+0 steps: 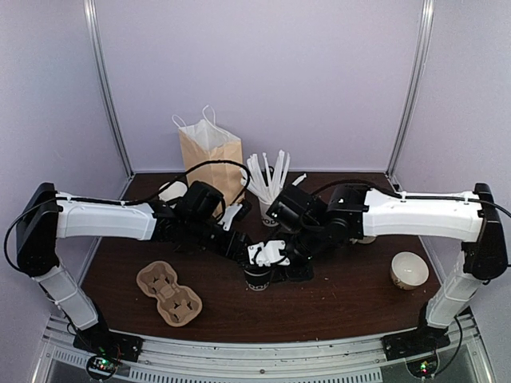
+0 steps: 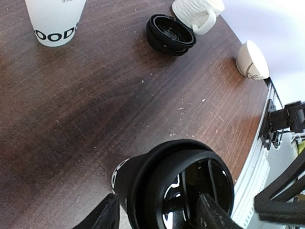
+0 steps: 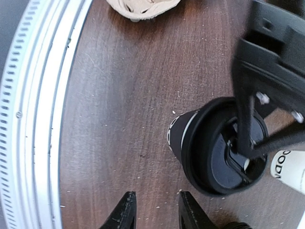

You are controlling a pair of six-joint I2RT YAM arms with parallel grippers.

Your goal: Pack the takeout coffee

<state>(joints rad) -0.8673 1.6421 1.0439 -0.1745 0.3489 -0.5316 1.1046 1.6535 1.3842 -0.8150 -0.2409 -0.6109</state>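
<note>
The takeout coffee (image 1: 258,278) is a black cup with white lettering and a black lid, upright at the table's centre front. In the left wrist view the cup (image 2: 143,186) sits between my left gripper's (image 2: 159,217) open fingers: one finger (image 2: 107,217) is beside the cup's body, the other (image 2: 214,214) is over the lid. My left gripper (image 1: 257,259) hovers right above the cup in the top view. My right gripper (image 3: 155,210) is open and empty, raised over bare table beside the cup (image 3: 219,143).
A cardboard cup carrier (image 1: 168,293) lies front left. A paper bag (image 1: 209,152) stands at the back. A cup of white sticks (image 1: 269,179) is behind the arms. A stack of black lids (image 2: 170,34) lies next to a white mug. A white cup (image 1: 409,270) sits right.
</note>
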